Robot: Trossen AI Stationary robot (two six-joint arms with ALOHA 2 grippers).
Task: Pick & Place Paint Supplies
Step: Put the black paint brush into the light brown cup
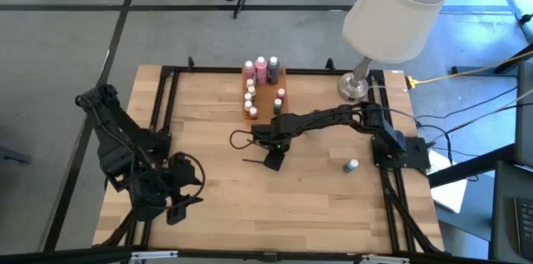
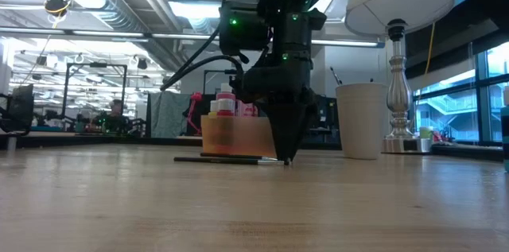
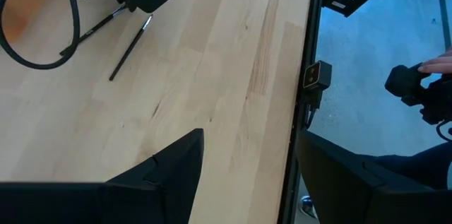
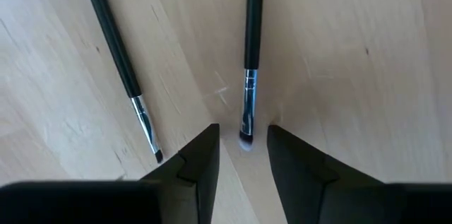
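With the right claw [image 4: 244, 155] narrowly parted astride the bristle end of a paintbrush [image 4: 252, 37] lying mid-table [image 1: 208, 189], it should close squarely (a second brush [image 4: 116, 58] lies beside it) before lifting.

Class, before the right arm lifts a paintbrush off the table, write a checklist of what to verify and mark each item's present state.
1. Right pincer down at the table: ok.
2. Its fingers straddle the tip of one paintbrush: ok.
3. Firmly clamped on it: cannot tell.
4. Second paintbrush outside the fingers: ok.
5. Left pincer open, parked at the near left corner: ok.
6. Orange tray with paint bottles clear of the arm: ok.
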